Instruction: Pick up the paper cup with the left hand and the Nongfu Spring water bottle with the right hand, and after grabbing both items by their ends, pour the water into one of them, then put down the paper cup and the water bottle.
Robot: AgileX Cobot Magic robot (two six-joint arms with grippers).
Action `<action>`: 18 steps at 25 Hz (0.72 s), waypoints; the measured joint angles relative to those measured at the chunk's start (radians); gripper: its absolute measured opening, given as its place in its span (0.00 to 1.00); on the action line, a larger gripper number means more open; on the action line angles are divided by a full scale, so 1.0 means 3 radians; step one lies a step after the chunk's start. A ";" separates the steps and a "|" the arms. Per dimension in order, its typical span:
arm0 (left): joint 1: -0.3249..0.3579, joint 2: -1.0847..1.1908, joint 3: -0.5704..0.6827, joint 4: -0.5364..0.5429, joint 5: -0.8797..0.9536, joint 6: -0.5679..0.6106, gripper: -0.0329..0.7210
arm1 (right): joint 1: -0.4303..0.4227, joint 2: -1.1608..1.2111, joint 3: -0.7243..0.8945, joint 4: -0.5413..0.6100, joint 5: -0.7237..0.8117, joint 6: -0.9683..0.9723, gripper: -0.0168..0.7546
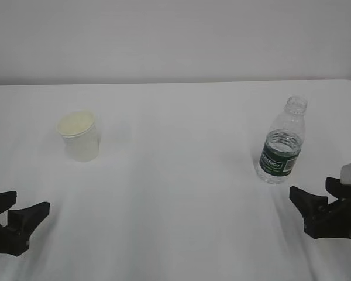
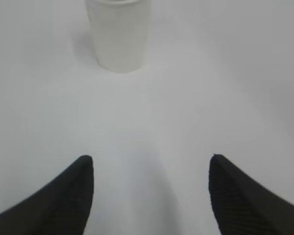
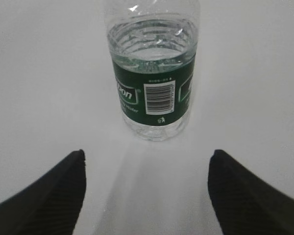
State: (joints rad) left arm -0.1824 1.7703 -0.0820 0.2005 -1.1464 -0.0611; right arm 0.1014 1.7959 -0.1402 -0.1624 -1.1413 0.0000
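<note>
On the white tabletop (image 1: pixel 181 175) the paper cup (image 1: pixel 79 136) stands at ten o'clock and the water bottle (image 1: pixel 282 142) at three, each just ahead of a wide, empty pincer, left (image 1: pixel 16 215) and right (image 1: pixel 317 198).

One paper cup (image 1: pixel 78 136) is standing on one white table (image 1: pixel 175 193), and one water bottle (image 1: pixel 282 141) is standing there too. Two black grippers are showing, the left hand (image 1: pixel 11 212) and the right hand (image 1: pixel 316 199), each spreading two fingers.
</note>
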 joint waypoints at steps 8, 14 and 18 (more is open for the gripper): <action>0.0000 0.0000 -0.0141 0.0114 -0.0007 0.0000 0.74 | 0.0000 0.0052 -0.0119 -0.0003 -0.0007 -0.0025 0.79; 0.0000 0.0000 -0.0141 0.0118 -0.0007 0.0000 0.74 | 0.0000 0.0061 -0.0245 -0.0003 -0.0013 0.0000 0.79; 0.0000 0.0008 -0.0141 0.0118 -0.0007 0.0000 0.74 | 0.0000 0.0152 -0.0318 -0.0003 -0.0012 0.0041 0.79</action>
State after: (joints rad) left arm -0.1824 1.7727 -0.1243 0.2359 -1.1483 -0.0611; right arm 0.1014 1.8416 -0.2358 -0.1635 -1.1450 0.0124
